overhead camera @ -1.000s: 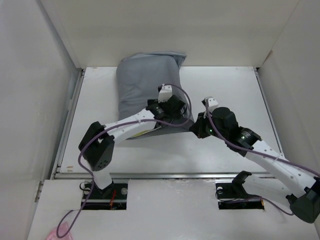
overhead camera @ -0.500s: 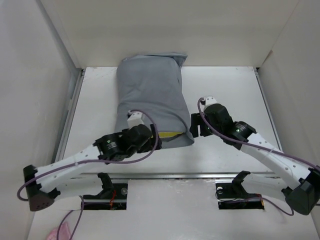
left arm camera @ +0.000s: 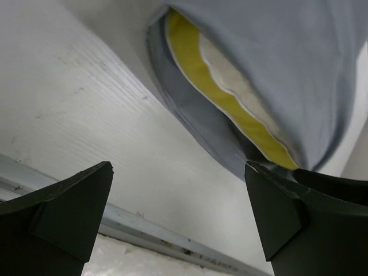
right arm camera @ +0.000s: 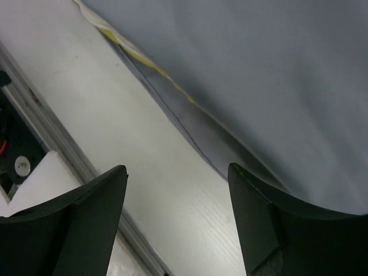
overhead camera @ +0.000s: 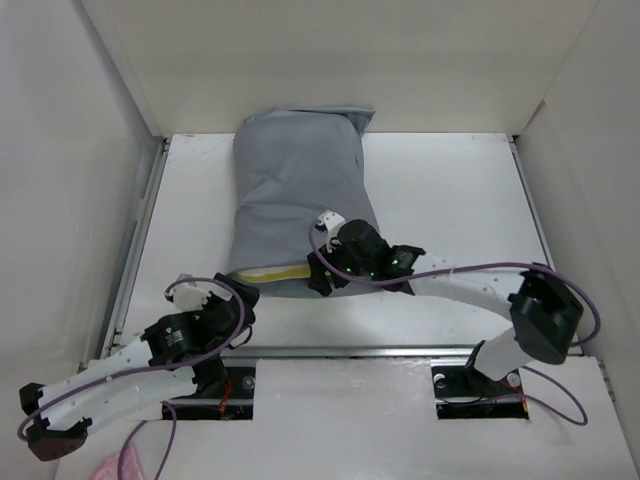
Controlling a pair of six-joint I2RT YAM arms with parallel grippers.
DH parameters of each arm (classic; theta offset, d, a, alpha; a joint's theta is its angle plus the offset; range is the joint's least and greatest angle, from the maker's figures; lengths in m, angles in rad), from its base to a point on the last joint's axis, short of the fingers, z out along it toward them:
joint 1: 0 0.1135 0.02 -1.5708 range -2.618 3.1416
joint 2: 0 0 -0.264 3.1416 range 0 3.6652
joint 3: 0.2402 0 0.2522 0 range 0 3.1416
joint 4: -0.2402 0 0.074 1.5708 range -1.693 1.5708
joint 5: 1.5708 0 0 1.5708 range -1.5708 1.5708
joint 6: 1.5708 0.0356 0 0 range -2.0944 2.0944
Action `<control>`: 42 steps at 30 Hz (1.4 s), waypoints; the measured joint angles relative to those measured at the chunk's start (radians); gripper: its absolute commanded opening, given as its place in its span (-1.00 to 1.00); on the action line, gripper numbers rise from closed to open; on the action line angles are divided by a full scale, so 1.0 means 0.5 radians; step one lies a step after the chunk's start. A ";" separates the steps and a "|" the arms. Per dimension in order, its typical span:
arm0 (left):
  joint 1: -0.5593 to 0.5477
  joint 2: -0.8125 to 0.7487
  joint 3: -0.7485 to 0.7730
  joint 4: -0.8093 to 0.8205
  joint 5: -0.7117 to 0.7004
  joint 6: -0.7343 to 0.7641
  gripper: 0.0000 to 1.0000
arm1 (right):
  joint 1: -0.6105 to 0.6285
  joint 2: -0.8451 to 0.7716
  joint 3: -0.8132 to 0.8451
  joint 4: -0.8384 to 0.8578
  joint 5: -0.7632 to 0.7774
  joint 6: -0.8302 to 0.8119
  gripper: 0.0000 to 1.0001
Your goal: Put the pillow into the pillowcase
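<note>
Left hand [left arm camera: 178, 172] spread, empty, low over the surface [overhead camera: 450, 190], near-left of the pillowcase [overhead camera: 298, 185] mouth. Pillow [overhead camera: 272, 273] mostly inside, yellow edge showing at the near opening. Right hand [right arm camera: 177, 172] spread, empty, covering the pillowcase's near-right corner from above.

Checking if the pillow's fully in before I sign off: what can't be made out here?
- Every view: the pillow past its yellow edge, covered by the pillowcase.
- Top view: the mouth's right part, under the right claw.
- Top view: the left claw, too small to show its opening.
</note>
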 measured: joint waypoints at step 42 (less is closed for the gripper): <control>1.051 1.167 -0.101 2.000 0.929 1.532 0.16 | -0.298 0.658 0.154 0.499 0.843 0.911 0.72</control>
